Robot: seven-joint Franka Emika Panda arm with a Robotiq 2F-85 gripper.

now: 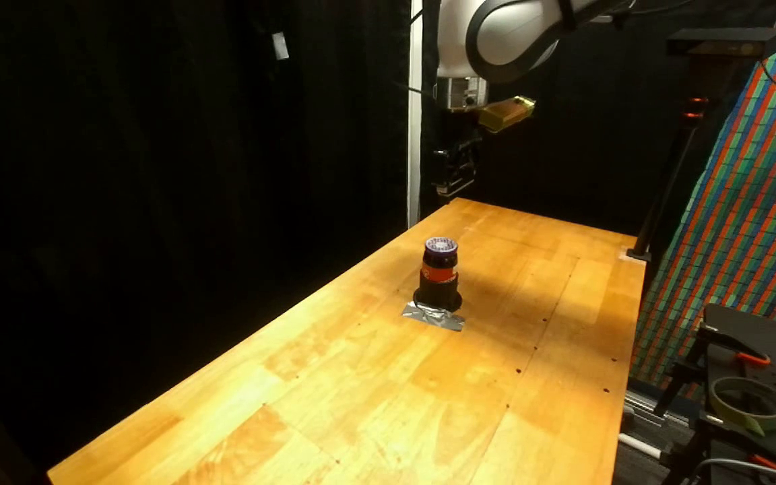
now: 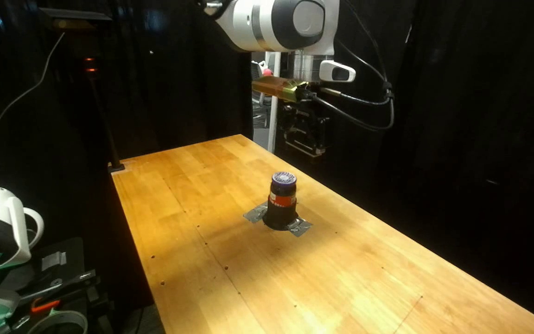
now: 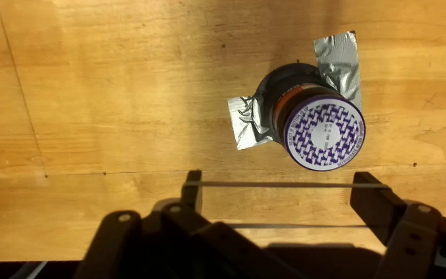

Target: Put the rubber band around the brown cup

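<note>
The brown cup [image 1: 440,273] is a small dark jar with an orange-red label and a purple-white lid. It stands upright in a black round holder [image 1: 438,294] on the wooden table, and both show in the other views too: cup [image 2: 282,200], holder [image 2: 280,218], cup lid [image 3: 325,133]. My gripper [image 3: 277,180] is open, with a thin rubber band [image 3: 273,185] stretched around both fingers in two strands. In both exterior views the gripper [image 1: 454,187] [image 2: 305,147] hangs well above the table's level, beyond the cup. The band is apart from the cup and shows as thin pale lines in the exterior views.
Silver tape [image 3: 246,124] fixes the holder to the table [image 1: 361,404]. A camera on a black pole [image 1: 664,182] stands at the table's far corner. A side cart with a tape roll [image 1: 748,404] and clamps is beside the table. Cables [image 2: 364,124] hang from the wrist.
</note>
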